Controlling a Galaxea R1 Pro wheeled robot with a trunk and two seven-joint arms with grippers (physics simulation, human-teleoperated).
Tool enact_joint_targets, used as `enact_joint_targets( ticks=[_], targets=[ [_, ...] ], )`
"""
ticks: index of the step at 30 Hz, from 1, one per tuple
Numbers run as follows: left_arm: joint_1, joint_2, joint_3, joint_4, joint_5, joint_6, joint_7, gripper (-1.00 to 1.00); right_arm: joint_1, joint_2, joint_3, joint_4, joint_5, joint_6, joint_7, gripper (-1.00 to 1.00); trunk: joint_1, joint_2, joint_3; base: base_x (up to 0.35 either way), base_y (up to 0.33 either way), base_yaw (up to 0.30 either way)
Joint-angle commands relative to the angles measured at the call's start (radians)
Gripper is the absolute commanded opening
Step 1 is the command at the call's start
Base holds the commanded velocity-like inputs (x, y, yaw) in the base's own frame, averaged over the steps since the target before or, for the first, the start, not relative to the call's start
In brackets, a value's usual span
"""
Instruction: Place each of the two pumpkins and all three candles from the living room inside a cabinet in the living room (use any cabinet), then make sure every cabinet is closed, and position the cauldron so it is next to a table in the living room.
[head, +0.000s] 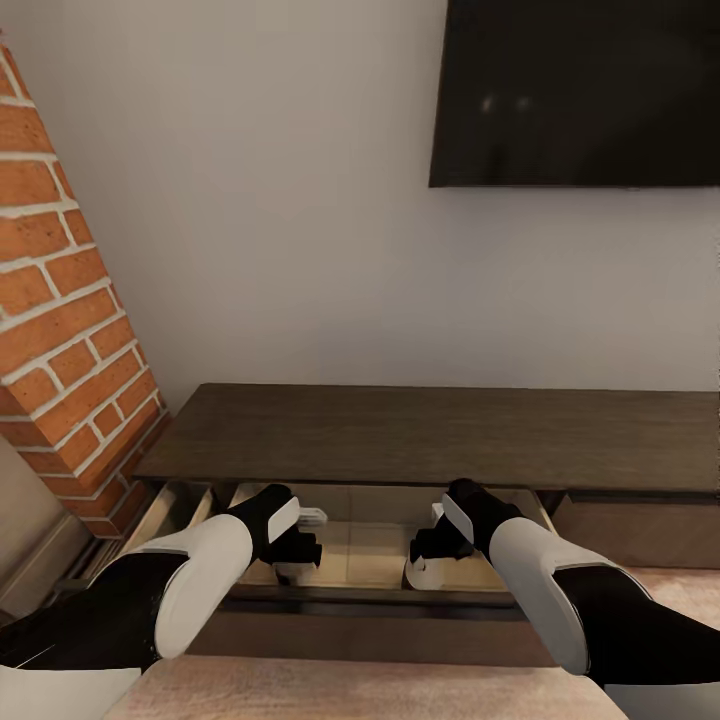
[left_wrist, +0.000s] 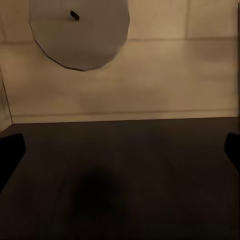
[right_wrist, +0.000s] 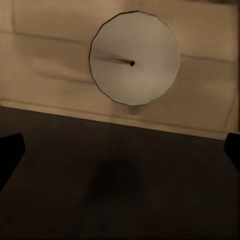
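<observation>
The long dark-brown cabinet stands against the wall with a wide drawer pulled out, lined in pale wood. Both my grippers hang over that drawer. My left gripper is open, its dark fingertips wide apart; a cream candle with a small wick lies on the drawer floor beyond it. My right gripper is open too, and a second cream candle rests on the pale floor just ahead of it. Neither gripper holds anything. The pumpkins, the cauldron and the table are out of view.
A brick fireplace rises close on the left, next to the cabinet's end. A black TV hangs on the wall above. The cabinet's right drawer front is closed. A pale rug lies before the cabinet.
</observation>
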Motion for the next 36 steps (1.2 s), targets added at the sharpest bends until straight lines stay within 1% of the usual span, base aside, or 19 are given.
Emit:
enact_joint_targets(
  ticks=[1,5,11,12,16,32,33,36],
  targets=[
    [-0.001,0.000,0.003,0.001,0.009,0.001,0.009,1.00,0.000,0.000,0.005,-0.001,-0.001,0.006,0.004,1.00,-0.001,0.000,0.003,0.000,0.000,0.000],
    [0.000,0.000,0.003,0.001,0.009,0.001,0.009,1.00,0.000,0.000,0.004,-0.002,-0.002,0.027,0.005,1.00,-0.002,0.001,0.019,0.000,0.000,0.000],
    [0.000,0.000,0.003,0.001,0.009,0.006,0.009,1.00,0.000,0.000,0.003,-0.003,-0.003,0.038,0.006,1.00,-0.025,0.043,0.037,0.000,0.000,0.000],
    [-0.001,0.000,0.003,0.001,0.009,0.026,0.009,1.00,0.000,0.000,0.003,-0.003,-0.003,0.044,0.006,1.00,-0.029,0.050,0.040,0.000,0.000,0.000],
    [0.000,0.000,0.003,0.001,0.009,0.054,0.010,1.00,0.000,-0.001,0.001,-0.003,-0.005,0.069,0.007,1.00,-0.045,0.078,0.053,0.000,0.000,0.000],
    [-0.001,0.000,0.004,0.000,0.012,0.085,0.008,1.00,0.000,-0.003,-0.003,-0.003,-0.010,0.109,0.008,1.00,-0.106,0.190,0.103,0.000,0.000,0.000],
    [0.000,0.000,0.004,-0.001,0.012,0.099,0.008,1.00,0.000,-0.003,-0.003,-0.003,-0.011,0.115,0.008,1.00,-0.106,0.190,0.103,0.000,0.000,0.000],
    [0.000,0.000,0.005,-0.001,0.021,0.104,0.007,1.00,0.000,-0.003,-0.003,-0.003,-0.011,0.117,0.009,1.00,-0.106,0.190,0.103,0.000,0.000,0.000]
  ],
)
